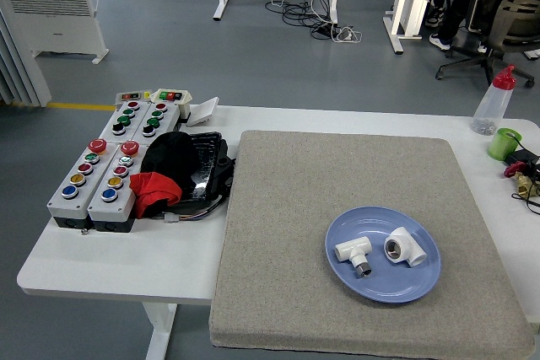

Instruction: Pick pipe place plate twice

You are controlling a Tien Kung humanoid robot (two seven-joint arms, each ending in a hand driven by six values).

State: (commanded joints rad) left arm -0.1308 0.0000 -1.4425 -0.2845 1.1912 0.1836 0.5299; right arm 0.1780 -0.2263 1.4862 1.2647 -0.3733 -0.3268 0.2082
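Observation:
A blue plate [405,287] lies on the grey mat [337,174], towards its front right. Two white T-shaped pipe fittings rest on the plate, side by side and slightly apart. The left fitting [353,251] has a metal threaded end pointing towards me. The right fitting [405,247] shows its round metal-lined opening. Neither of my hands nor arms appears in the head view.
Grey button boxes [105,166] with coloured buttons sit at the table's left, beside a black and red bundle [173,170]. At the far right stand a clear bottle with a red cap [494,103], a green cup [504,142] and some small brass parts [527,183].

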